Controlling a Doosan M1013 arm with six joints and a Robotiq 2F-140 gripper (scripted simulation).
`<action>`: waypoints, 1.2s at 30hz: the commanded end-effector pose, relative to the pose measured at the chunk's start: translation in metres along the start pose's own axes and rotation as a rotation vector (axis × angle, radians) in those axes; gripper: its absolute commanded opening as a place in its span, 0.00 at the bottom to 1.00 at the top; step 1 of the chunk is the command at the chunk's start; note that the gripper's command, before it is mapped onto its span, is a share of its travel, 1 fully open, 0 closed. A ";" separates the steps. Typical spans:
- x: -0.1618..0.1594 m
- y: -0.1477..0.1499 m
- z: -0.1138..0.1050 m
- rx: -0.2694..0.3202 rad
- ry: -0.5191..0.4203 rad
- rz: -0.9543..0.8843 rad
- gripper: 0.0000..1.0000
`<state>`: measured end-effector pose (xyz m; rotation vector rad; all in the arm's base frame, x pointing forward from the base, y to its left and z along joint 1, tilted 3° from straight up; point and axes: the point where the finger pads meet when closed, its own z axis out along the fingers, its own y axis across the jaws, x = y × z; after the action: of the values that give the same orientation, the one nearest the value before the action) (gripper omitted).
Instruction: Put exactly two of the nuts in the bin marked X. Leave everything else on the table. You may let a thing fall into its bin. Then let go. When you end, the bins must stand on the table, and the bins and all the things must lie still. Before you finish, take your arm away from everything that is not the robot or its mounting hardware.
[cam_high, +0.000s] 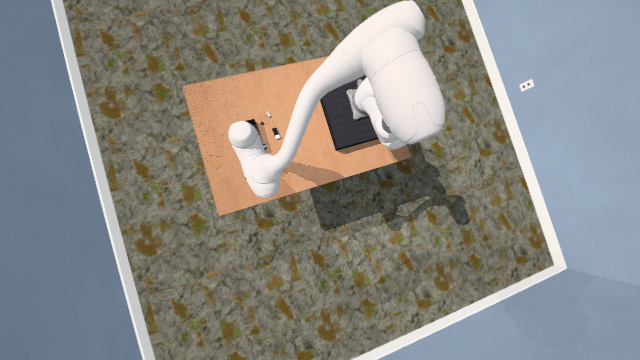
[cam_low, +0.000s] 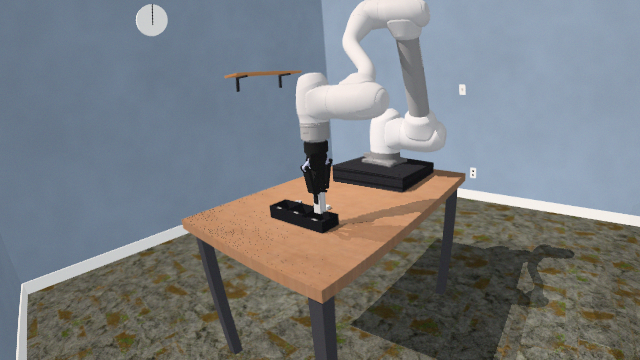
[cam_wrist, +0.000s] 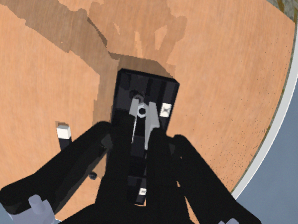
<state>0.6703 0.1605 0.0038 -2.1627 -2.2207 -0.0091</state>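
My gripper (cam_low: 319, 196) points straight down over the near-right end of the black bin row (cam_low: 303, 216), which has several compartments. The gripper is shut on a small grey metal piece (cam_low: 320, 205) that hangs just above that end compartment. In the wrist view the grey piece (cam_wrist: 143, 120) sits between my fingertips, over the bin (cam_wrist: 145, 99). I cannot tell for sure whether it is a nut. A small white label is on the bin beside it. No X mark is readable. In the overhead view the wrist (cam_high: 243, 135) hides most of the bin.
A small white part (cam_high: 269, 115) and a black-and-white part (cam_high: 276, 133) lie on the table beside the bin. One white part also shows in the wrist view (cam_wrist: 63, 132), left of my fingers. The arm's black base plate (cam_low: 382, 172) stands at the table's far end.
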 end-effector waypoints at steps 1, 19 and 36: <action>0.000 -0.003 0.012 0.004 0.003 0.002 0.07; 0.000 -0.010 0.025 0.004 0.003 0.002 0.07; 0.002 -0.012 0.025 0.004 0.003 0.002 0.07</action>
<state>0.6629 0.1602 -0.0196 -2.1628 -2.2187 -0.0071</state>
